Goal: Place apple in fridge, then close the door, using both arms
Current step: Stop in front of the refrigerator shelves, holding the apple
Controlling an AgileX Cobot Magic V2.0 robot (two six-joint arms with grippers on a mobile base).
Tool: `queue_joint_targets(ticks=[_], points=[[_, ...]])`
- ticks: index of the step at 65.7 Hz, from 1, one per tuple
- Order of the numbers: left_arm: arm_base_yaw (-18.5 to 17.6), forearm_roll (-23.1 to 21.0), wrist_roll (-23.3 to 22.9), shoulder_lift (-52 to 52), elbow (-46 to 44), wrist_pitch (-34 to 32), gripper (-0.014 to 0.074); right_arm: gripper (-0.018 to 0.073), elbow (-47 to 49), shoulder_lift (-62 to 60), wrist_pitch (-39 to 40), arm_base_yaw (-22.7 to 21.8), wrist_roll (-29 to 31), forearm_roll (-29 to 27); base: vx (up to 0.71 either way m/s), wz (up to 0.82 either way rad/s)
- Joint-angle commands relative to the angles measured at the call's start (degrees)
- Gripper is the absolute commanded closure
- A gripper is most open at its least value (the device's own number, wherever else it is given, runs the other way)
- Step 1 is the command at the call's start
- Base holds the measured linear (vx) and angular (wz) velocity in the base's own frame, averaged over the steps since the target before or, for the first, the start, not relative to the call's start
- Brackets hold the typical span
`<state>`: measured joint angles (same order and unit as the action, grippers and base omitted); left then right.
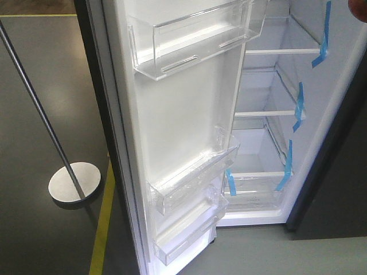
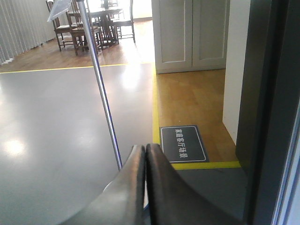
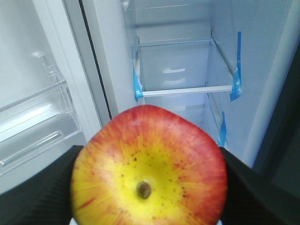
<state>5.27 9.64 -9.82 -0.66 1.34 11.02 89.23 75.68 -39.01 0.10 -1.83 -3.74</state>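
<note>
The apple sits clamped in the right jaws, facing the open fridge, not yet on any shelf. The left jaws are pressed together, holding nothing. The door stands wide open. Placing and closing are both outstanding.

The apple runs off the bottom edge and hides most of the right tool; only dark pads show beside it, and the lower shelves of the fridge behind it are covered. In the front view the door is cut at top and bottom, and a reddish sliver at the fridge's upper right is too little to name. Left of the fridge, the foot of the pole sits mostly behind the left tool.
</note>
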Motion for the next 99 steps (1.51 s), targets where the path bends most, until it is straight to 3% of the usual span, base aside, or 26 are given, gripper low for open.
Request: queue_joint_targets(ticks=[1, 99], points=[[-0.29, -0.48, 0.03, -0.84, -0.96, -3.86, 0.0602, 0.0363, 1.86, -1.60, 4.72, -0.10, 0.51, 0.20, 0.05, 0.01], [-0.29, -0.48, 0.03, -0.84, -0.96, -3.86, 0.0602, 0.0363, 1.86, -1.60, 4.69, -0.10, 0.51, 0.20, 0.04, 0.01]])
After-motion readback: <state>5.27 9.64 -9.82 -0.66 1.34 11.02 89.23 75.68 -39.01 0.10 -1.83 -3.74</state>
